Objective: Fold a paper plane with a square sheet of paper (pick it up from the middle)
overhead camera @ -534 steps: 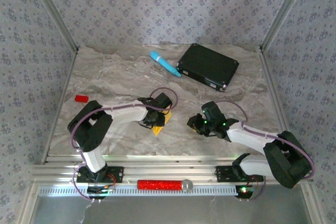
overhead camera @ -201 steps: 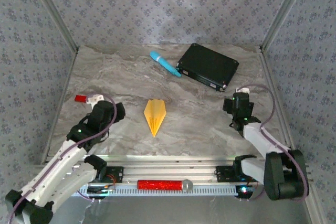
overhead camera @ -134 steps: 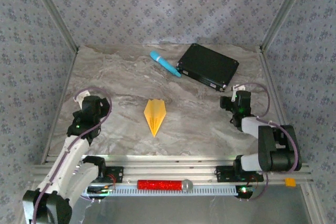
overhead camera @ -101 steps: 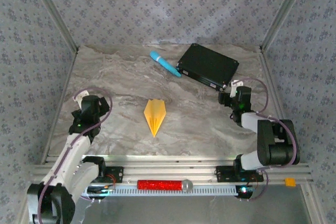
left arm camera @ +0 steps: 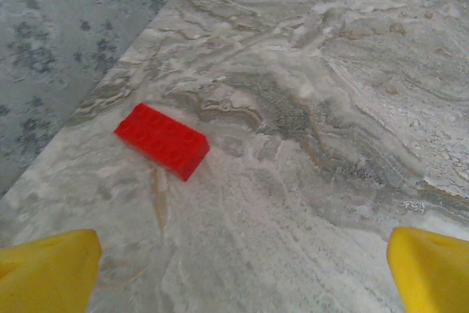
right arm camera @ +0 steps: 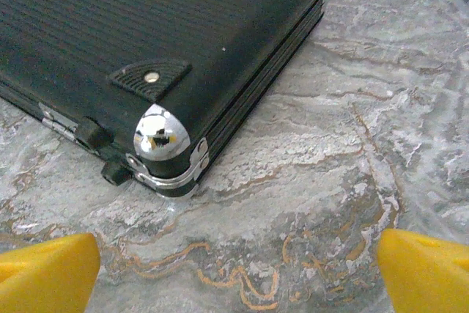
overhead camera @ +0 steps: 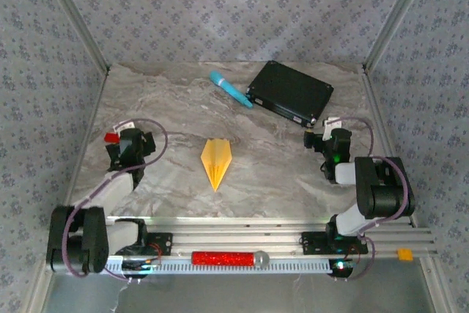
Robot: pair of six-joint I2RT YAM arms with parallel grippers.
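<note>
Red block (left arm camera: pixel 162 141) beyond left claw (left arm camera: pixel 238 273)

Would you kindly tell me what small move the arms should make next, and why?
Probably no more folding: I would park both arms at rest. The paper plane lies folded and free mid-table, while the left gripper and right gripper are open, empty and off to either side.

surface (left arm camera: pixel 330 71): smooth, marble-patterned, faint sheen
black case (right arm camera: pixel 146 12): matt ribbed shell, glossy chrome corner
red block (left arm camera: pixel 162 141): shiny plastic
paper plane (overhead camera: pixel 216 160): matt paper
</note>
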